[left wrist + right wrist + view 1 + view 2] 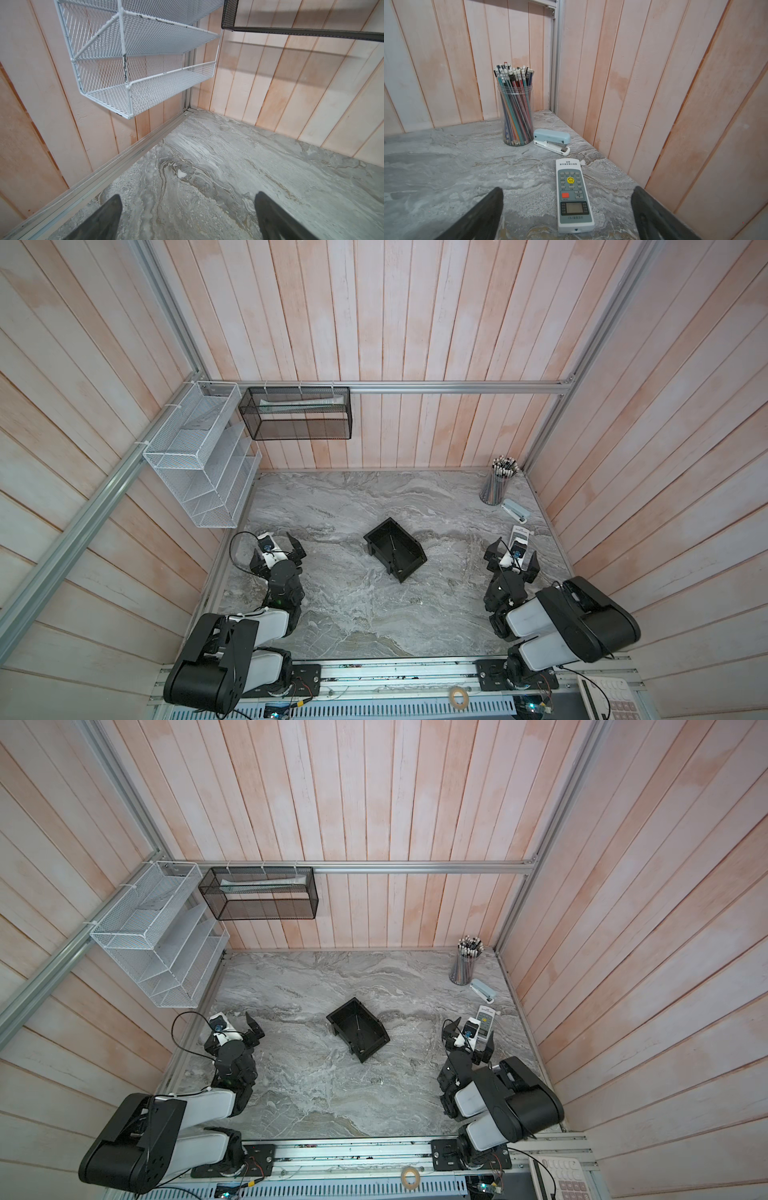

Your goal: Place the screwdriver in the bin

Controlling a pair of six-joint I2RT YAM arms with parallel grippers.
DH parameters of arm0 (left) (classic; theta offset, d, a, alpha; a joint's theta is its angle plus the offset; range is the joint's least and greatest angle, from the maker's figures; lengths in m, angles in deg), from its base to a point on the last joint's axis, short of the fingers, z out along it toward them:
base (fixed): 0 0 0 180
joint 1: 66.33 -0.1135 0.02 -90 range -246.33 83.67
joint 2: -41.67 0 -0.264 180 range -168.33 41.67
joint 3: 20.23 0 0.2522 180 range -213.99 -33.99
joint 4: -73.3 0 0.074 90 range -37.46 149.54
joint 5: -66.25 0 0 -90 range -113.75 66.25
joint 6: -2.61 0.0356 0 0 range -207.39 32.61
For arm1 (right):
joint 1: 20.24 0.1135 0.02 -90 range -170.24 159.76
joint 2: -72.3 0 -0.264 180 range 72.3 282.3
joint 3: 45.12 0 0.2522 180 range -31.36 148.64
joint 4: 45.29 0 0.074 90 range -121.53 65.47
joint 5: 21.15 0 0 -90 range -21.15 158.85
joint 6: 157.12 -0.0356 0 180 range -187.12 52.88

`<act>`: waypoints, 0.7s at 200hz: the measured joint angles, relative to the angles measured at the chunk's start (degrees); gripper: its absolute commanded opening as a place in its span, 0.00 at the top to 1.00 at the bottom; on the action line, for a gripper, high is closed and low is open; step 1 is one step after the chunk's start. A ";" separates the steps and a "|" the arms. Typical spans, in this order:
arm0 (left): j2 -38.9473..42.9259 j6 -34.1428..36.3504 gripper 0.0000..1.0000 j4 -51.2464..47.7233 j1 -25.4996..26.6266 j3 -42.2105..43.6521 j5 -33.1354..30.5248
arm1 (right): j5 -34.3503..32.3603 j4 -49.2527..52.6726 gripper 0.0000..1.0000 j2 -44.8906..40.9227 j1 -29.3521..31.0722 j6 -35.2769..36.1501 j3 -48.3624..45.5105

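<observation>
Screwdriver (393, 551): lies lengthwise inside bin (409, 539), mid bench (332, 614), roughly equidistant from my left end effector (188, 195) and right end effector (513, 556), both wide open, empty.

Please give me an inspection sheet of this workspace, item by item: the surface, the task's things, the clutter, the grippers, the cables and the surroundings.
Surface: grey marbled tabletop; spills: nothing seen.
Job's things: screwdriver lies inside the bin, mid-table; only its thin shaft shows clearly.
Clutter: pencil cup, stapler and remote near the right wall; tape roll and keypad by the front rail.
Grippers: left gripper open, empty; right gripper open, empty, by the remote.
Cables: black cable loops at the left wrist; thin wires along the front rail.
Surroundings: plank walls; white wire rack and black mesh basket hang on the aluminium frame.
</observation>
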 measured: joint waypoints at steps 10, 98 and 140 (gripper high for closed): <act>-1.29 0.50 0.00 2.40 -0.13 0.02 0.00 | -0.74 0.04 0.02 2.84 0.52 1.66 0.76; -12.04 7.63 0.00 4.74 0.52 -8.11 3.32 | 1.11 -0.90 0.02 3.96 0.66 5.51 1.49; -12.00 7.72 0.00 2.51 -0.74 -8.70 6.73 | 6.21 -0.87 0.02 -1.03 -4.87 0.07 -2.38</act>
